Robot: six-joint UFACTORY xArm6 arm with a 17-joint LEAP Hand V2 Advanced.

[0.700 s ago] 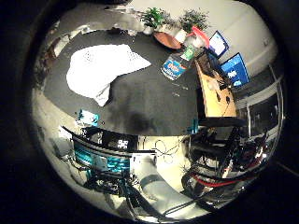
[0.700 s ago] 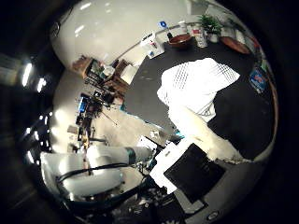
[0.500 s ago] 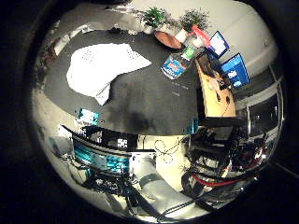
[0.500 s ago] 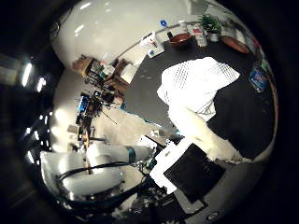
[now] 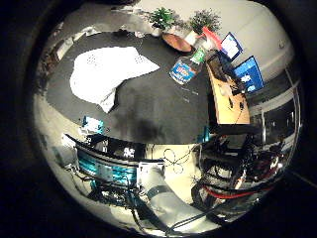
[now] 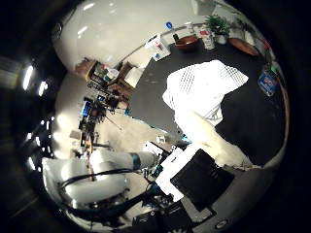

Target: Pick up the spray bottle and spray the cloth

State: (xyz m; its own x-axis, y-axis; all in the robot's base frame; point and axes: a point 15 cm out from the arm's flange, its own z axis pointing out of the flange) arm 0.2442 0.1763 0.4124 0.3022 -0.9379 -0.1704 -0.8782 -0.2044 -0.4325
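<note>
Spray bottle [image 5: 189, 63] seemingly holds liquid.

cloth [image 6: 206, 90]: near edge hidden behind hand [image 6: 204, 145] (blurred white part)
spray bottle [image 5: 190, 62]: label print too small to tell

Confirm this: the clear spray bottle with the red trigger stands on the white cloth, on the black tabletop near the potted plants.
Not quite. The clear spray bottle with the red trigger stands on the bare black tabletop, apart from the crumpled white cloth, as the little finger side palm view shows. The rest holds: it is near the potted plants.
</note>
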